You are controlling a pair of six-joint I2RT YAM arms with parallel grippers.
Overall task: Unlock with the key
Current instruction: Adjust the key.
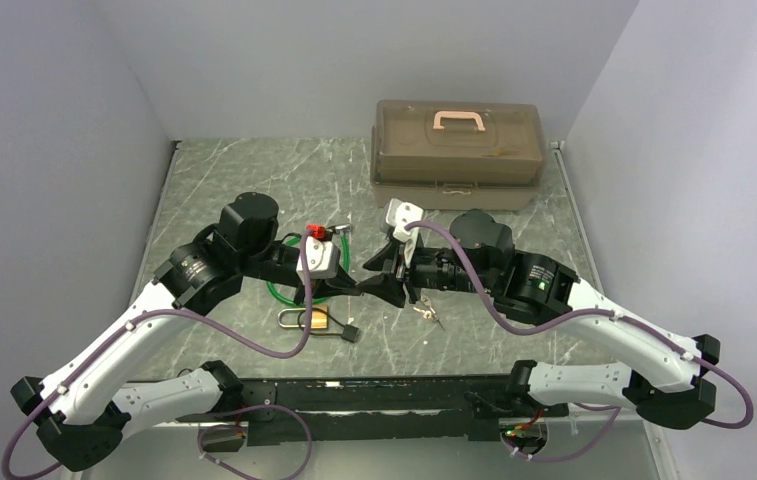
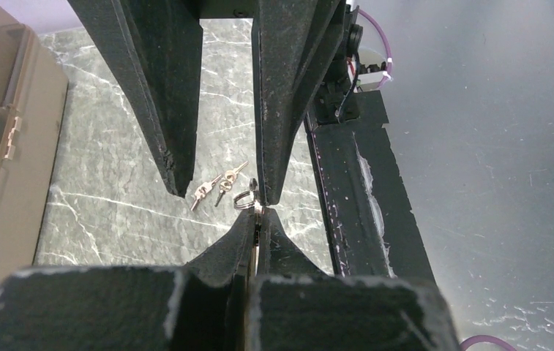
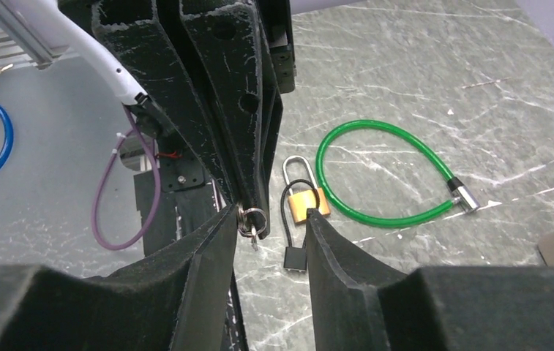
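Pinched tight in the left gripper (image 2: 257, 219): the key (image 3: 253, 231) ring, above the near edge of the table (image 1: 254, 170). Facing it, right gripper (image 3: 270, 216) with jaws moderately apart, empty. Padlock (image 3: 305, 205) flat below.

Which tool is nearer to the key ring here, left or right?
Left. The left tool is shut on the key ring, pinching it at its tips. The right tool is open, its fingers on either side of the ring and not gripping it.
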